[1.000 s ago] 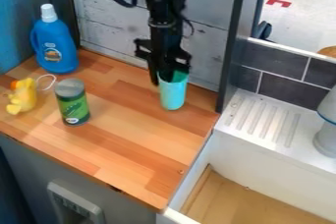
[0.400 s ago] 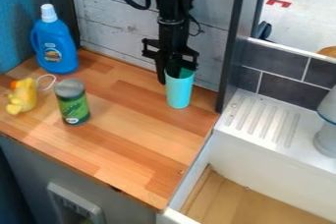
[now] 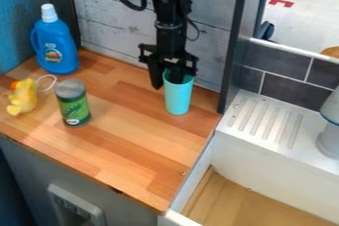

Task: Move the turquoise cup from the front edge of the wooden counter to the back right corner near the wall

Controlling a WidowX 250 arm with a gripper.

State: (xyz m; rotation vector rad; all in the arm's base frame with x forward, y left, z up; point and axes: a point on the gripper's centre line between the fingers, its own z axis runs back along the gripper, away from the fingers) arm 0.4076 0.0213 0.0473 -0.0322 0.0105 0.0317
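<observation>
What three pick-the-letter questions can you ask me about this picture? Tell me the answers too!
1. Which thing is the gripper at?
A) yellow toy
B) turquoise cup
C) draining board

2. What colour is the bottle?
A) red
B) green
C) blue

3. How is the can?
A) upright
B) lying down
C) floating

1 B: the gripper is at the cup's rim.
2 C: its body is blue under the white cap.
3 A: its round top faces up.

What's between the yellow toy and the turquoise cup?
The green can stands upright between the yellow toy and turquoise cup, nearer the toy, in the camera view.
</observation>
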